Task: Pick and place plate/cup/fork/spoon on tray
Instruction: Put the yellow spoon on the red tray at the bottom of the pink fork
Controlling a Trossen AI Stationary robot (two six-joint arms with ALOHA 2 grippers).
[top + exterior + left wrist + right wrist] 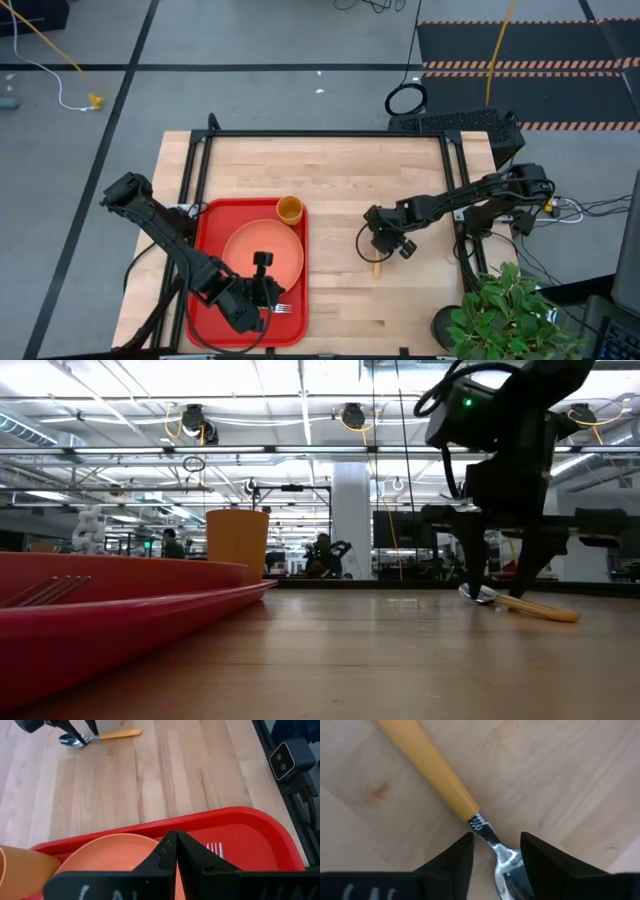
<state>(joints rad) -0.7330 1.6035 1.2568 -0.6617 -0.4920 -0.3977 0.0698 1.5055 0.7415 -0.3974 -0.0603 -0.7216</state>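
Reaching down to the table (330,200), the right gripper (495,852) straddles the spoon (450,790) with its fingers (452,862) narrowly apart, one on each side of the silver neck where it meets the orange handle; the spoon lies flat on the wood just right of the table's middle, well apart from the tray (215,225). The red tray sits at the table's near-left corner. On it lie the plate (265,250) and, near the tray's front edge, the fork (283,308), with the cup (289,209) upright at the tray's far right corner, just beside the plate. The left gripper (176,851) hangs over the plate, its fingers (165,852) pressed together on nothing. No readable writing or brand marks show on any item.
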